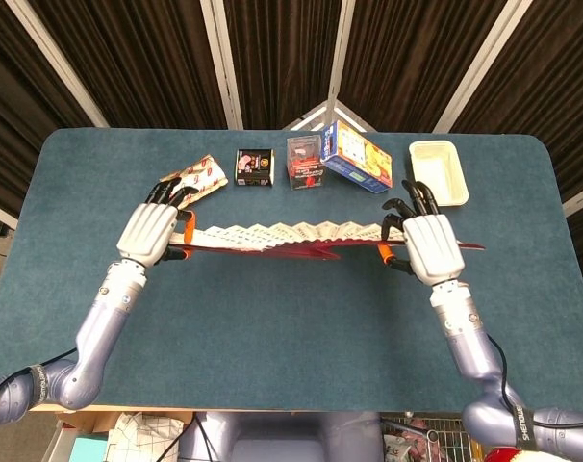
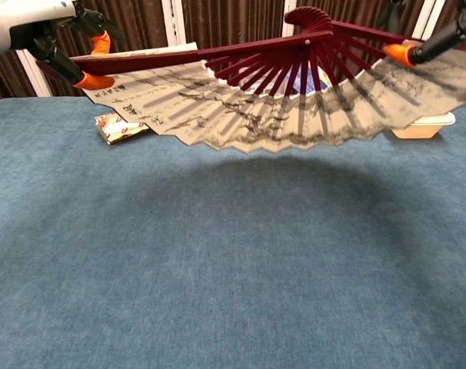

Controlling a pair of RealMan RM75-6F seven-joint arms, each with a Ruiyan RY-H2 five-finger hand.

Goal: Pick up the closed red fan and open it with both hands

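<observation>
behind the spread fan [image 1: 301,234], red-striped packet [image 1: 201,176], boxes, cream tray [image 1: 439,172]

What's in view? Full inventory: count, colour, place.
fan: 1, red ribs with pale printed paper, spread open, held above table centre
table: 1, blue-green cloth top
red-and-white packet: 1, back left
black box: 1, back, left of centre
clear box with red contents: 1, back centre
blue box: 1, back, right of centre, tilted
cream tray: 1, back right
left hand: 1, silver, holds fan's left end
right hand: 1, silver, holds fan's right end
</observation>
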